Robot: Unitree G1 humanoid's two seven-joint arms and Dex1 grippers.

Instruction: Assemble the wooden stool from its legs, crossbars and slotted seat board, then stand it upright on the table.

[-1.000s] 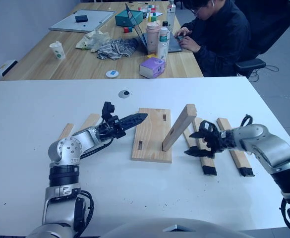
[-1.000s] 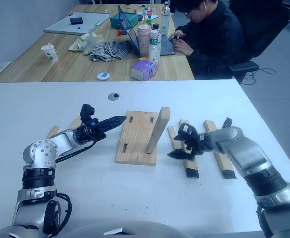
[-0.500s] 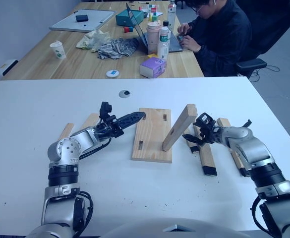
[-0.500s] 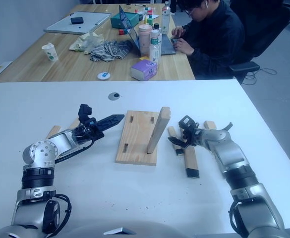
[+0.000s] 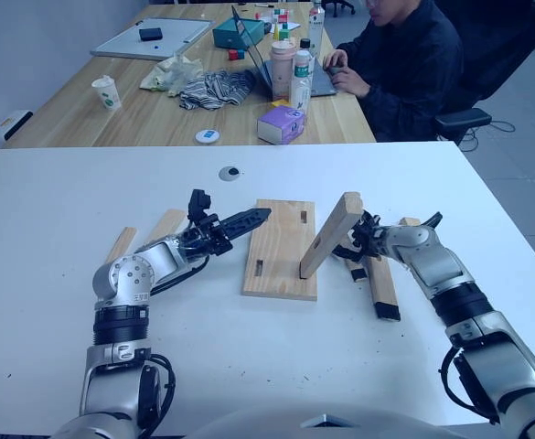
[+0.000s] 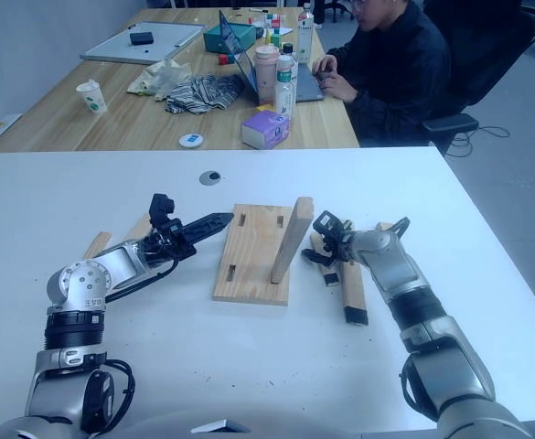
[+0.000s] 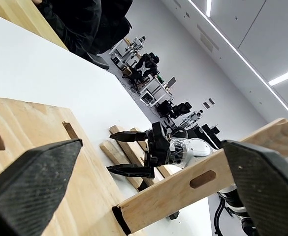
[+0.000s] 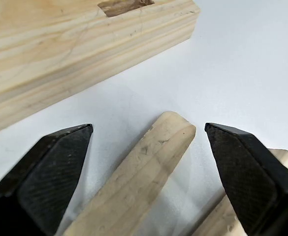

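Observation:
The slotted seat board (image 5: 281,247) lies flat on the white table. One wooden leg (image 5: 333,233) stands tilted in a slot on its right side. My left gripper (image 5: 260,216) hovers open at the board's far left corner, holding nothing. My right gripper (image 5: 353,240) is open just right of the standing leg, its fingers either side of the end of a short crossbar (image 8: 144,162) lying on the table. A longer leg (image 5: 382,285) with a black foot lies beside it. Two more wooden pieces (image 5: 165,225) lie left of the board, under my left arm.
A round cable port (image 5: 230,173) sits in the white table behind the board. The wooden table (image 5: 157,110) beyond holds a cup, cloth, bottles, a small box and a laptop. The white table's near part is bare.
My right gripper has moved down and away from me, to the far end of the short crossbar beside the standing leg. My left gripper has barely moved.

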